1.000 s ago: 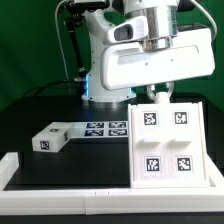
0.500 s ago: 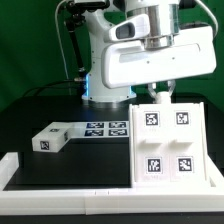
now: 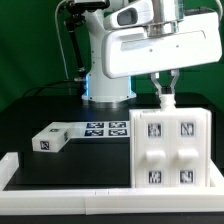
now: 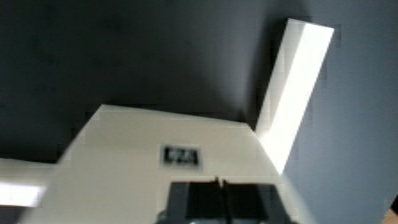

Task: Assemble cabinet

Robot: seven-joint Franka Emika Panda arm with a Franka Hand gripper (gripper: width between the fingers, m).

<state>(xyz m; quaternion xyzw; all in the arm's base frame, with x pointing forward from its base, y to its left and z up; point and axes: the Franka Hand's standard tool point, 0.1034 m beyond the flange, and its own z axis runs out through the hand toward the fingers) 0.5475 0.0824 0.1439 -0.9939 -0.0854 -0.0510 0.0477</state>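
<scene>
Logged tool [image 3: 165, 95] shut and empty just above cabinet [image 3: 170, 150], at counter [image 3: 30, 112] front corner, exterior view's right. Noted loose tagged block [image 3: 50, 138] toward opposite edge.

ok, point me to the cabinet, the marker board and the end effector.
cabinet [image 3: 170, 150]: exterior view, centre of its tagged face, between the four tags.
marker board [image 3: 107, 128]: exterior view, middle of the board.
end effector [image 3: 165, 96]: exterior view, midway between the fingertips.

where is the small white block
The small white block lies at the exterior view's left on the table, beside the marker board, apart from the large cabinet body.
</scene>
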